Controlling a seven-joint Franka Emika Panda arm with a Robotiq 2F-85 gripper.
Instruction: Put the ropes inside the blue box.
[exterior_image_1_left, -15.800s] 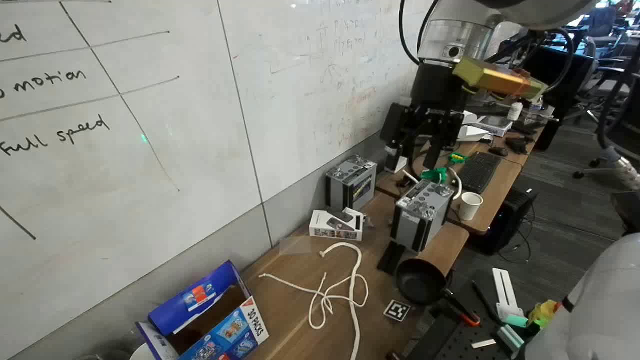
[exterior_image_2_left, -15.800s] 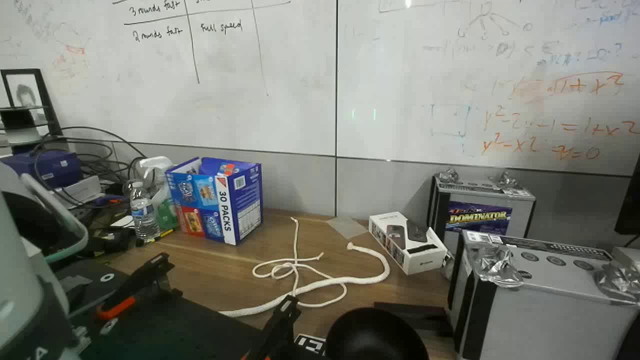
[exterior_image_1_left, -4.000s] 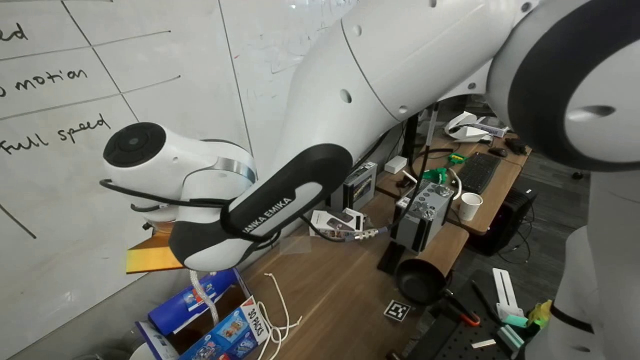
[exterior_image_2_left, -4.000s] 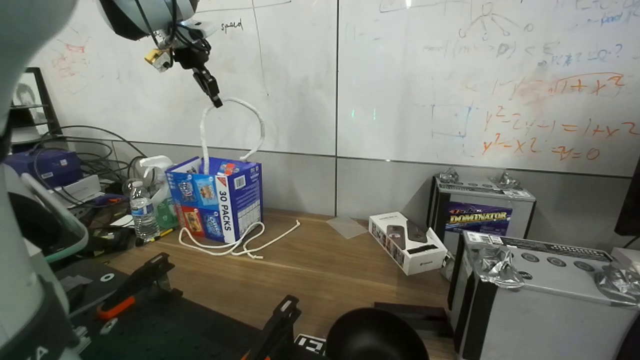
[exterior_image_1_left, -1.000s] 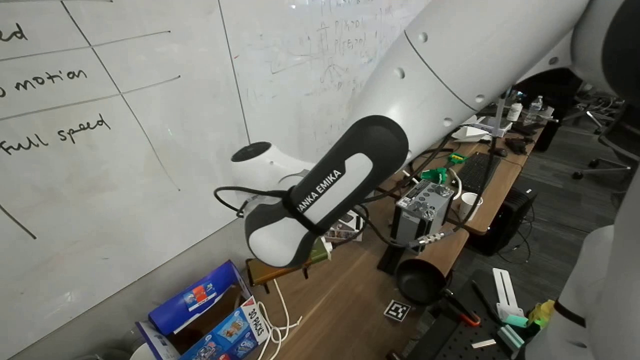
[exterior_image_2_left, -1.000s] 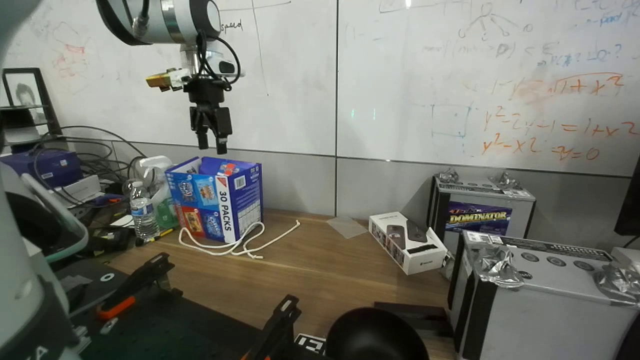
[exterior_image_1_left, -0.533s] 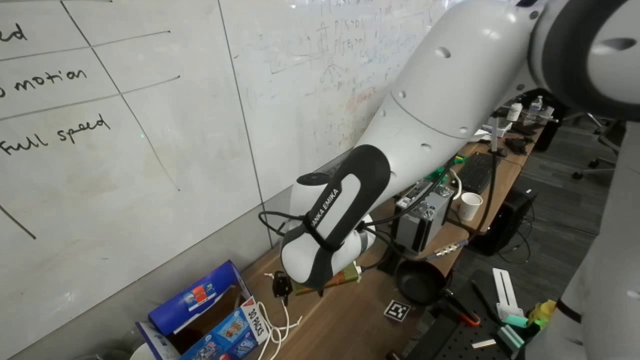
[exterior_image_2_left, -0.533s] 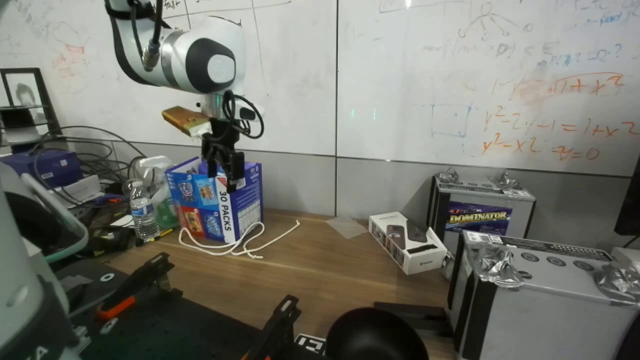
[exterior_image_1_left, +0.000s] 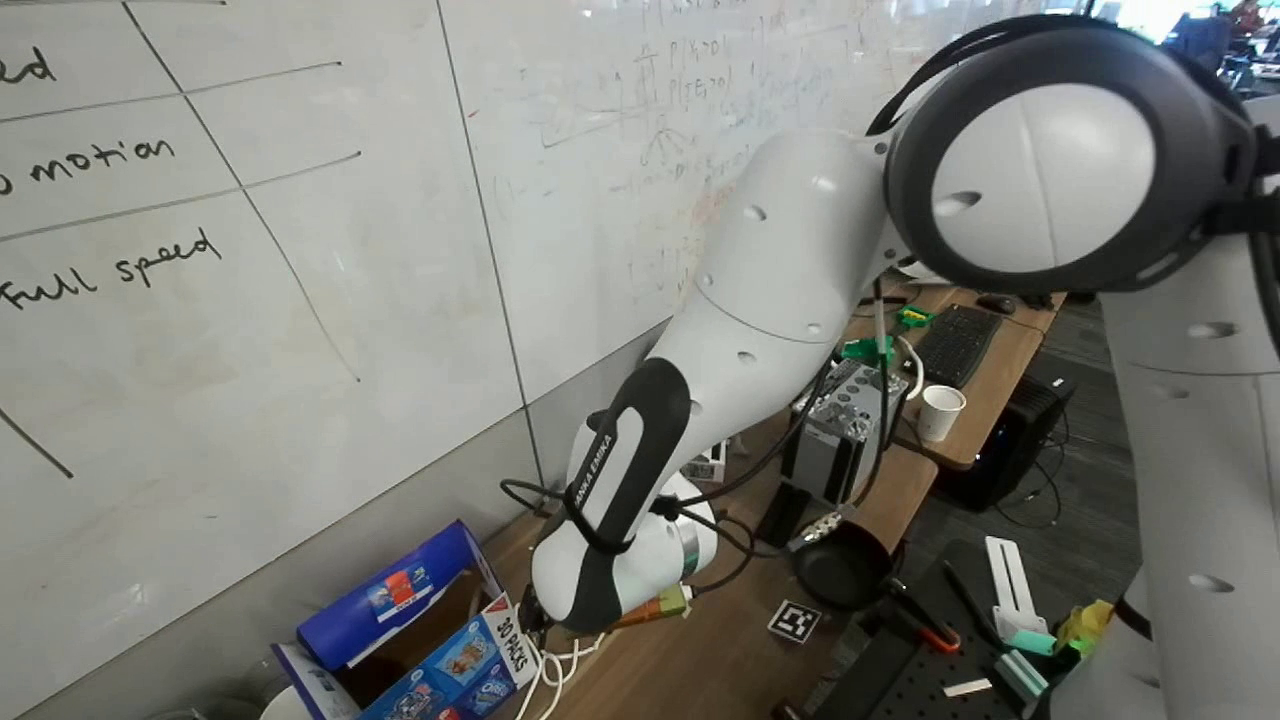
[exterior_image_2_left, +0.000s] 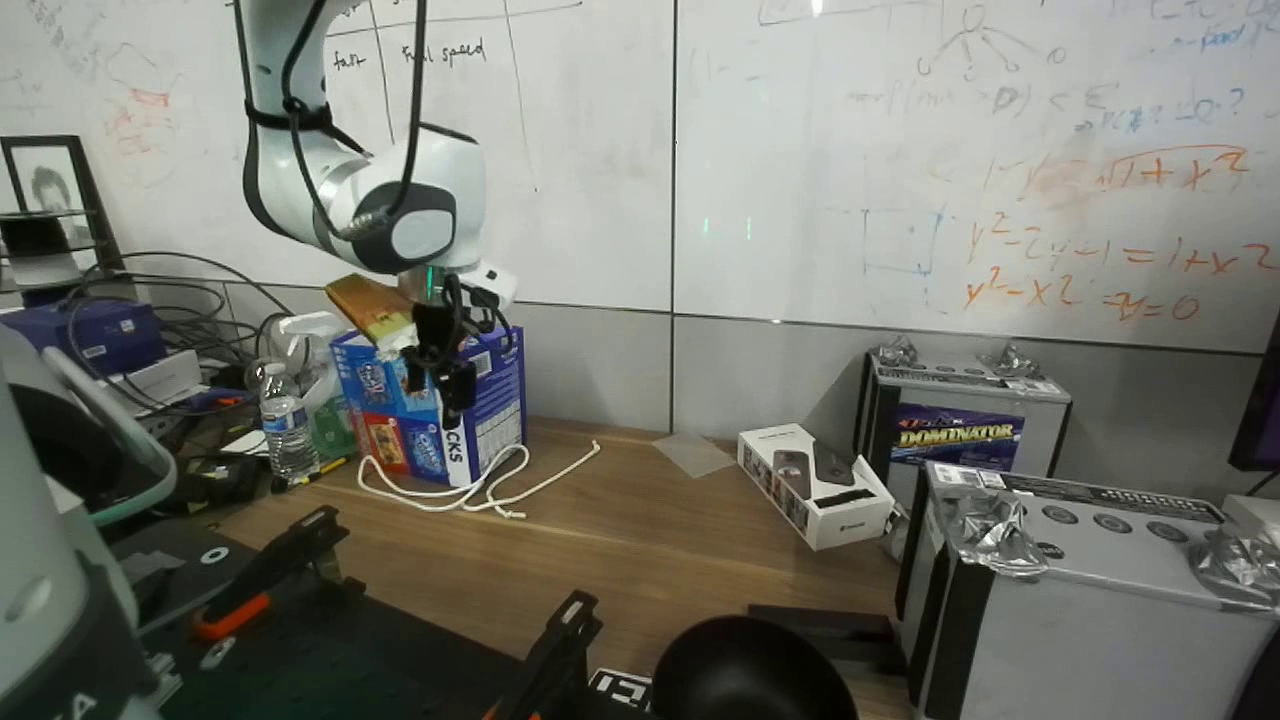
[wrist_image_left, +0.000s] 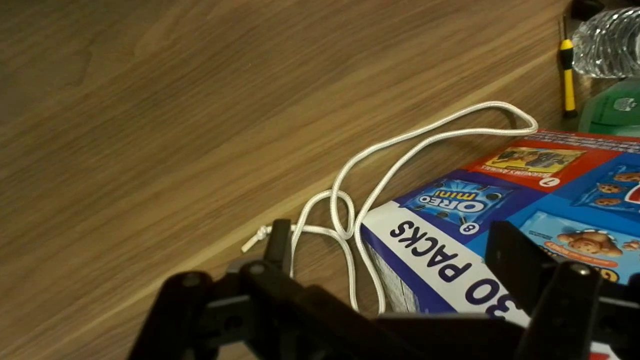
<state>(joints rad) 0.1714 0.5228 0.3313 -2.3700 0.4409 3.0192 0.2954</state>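
The blue box (exterior_image_1_left: 465, 655) stands open-topped by the wall in both exterior views (exterior_image_2_left: 500, 400); its printed side fills the lower right of the wrist view (wrist_image_left: 452, 207). A thin white rope (exterior_image_2_left: 470, 492) lies in loose loops on the table against the box's near corner; it also shows in the wrist view (wrist_image_left: 477, 131). The thicker white rope is out of sight; the box's inside is mostly hidden. My gripper (exterior_image_2_left: 437, 400) points down in front of the box, above the thin rope. In the wrist view the gripper (wrist_image_left: 392, 235) is open, with nothing between its fingers.
A water bottle (exterior_image_2_left: 288, 425) and a yellow screwdriver (wrist_image_left: 568, 75) lie beside the box. A white phone box (exterior_image_2_left: 815, 490), grey battery-like cases (exterior_image_2_left: 1100, 600) and a black pan (exterior_image_2_left: 750, 670) stand to the right in that exterior view. The whiteboard wall is close behind.
Both ropes lay on the table at first. The thicker rope was then held over the box and has dropped from view. My gripper has opened and come down beside the box.
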